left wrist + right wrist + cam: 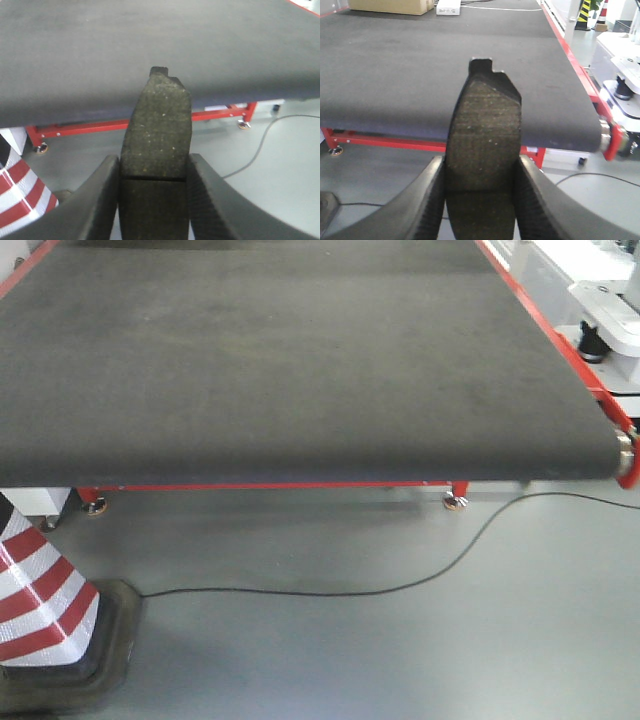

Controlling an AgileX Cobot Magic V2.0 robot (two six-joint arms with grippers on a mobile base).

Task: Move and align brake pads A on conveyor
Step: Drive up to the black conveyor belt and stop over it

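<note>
1. The left gripper (155, 200) is pinching a brake pad. You can see both ribbed black fingers (100, 195) pressed against the long sides of the left brake pad (157, 130).
2. That pad is dark and speckled, with the thin groove running across it right about where the fingers grab. Its notched end sticks out away from the wrist.
3. The right gripper (482, 200) is doing the same thing, clamped on the right brake pad (482, 135) from both sides, notched end pointing forward.
4. Both pads are up in the air in the grippers, aimed at the near edge of the conveyor (300, 360). In each wrist view the pad's tip shows past that edge, against the belt, but I can't tell if it's actually over the belt or just short of it.
5. The belt itself is matte charcoal and kind of felty, with red edge strips (545, 330) and a red frame (270, 485) underneath sitting on small metal feet (455, 502).
6. On the grey floor (420, 660) a thin black cable (330, 590) snakes along in front of the conveyor.
7. A red-and-white striped cone (35, 590) on a black rubber base stands by the near left corner.
8. At the far end of the belt, from the right wrist view, there's a cardboard box (390, 6) with a small white box (448, 7) just beside it.
9. White equipment (600, 300) sits off the right side of the belt.
</note>
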